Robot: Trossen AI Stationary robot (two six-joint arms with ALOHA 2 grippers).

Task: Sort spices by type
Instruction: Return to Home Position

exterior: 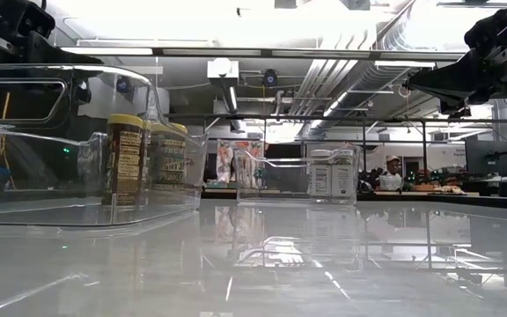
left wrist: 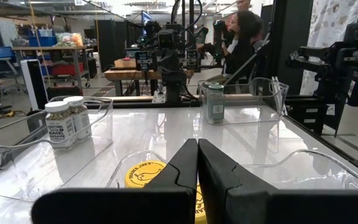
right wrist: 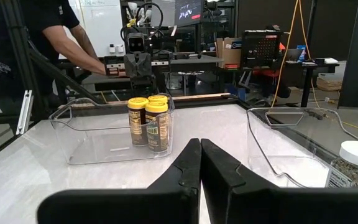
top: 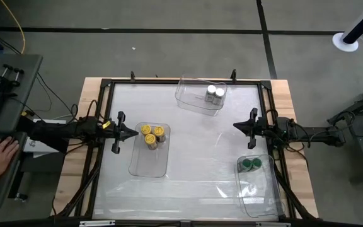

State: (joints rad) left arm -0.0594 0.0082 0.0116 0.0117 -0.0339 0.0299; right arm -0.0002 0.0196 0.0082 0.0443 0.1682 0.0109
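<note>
Left tool (top: 133, 132) is pinched shut and holds nothing, its tip at the left rim of the left bin (top: 145, 167). Three yellow-lid jars (top: 151, 134) stand upright in that bin, just ahead of the tip. Right tool (top: 236, 126) is also shut and empty, near the right edge of the surface (top: 188, 151). Green-lid jars (top: 251, 165) sit in the right bin (top: 260, 202), near that tool but apart. White-lid jars (top: 215, 94) stand in the far bin (top: 191, 99). Both tools hang above the surface, with an open stretch between them.
</note>
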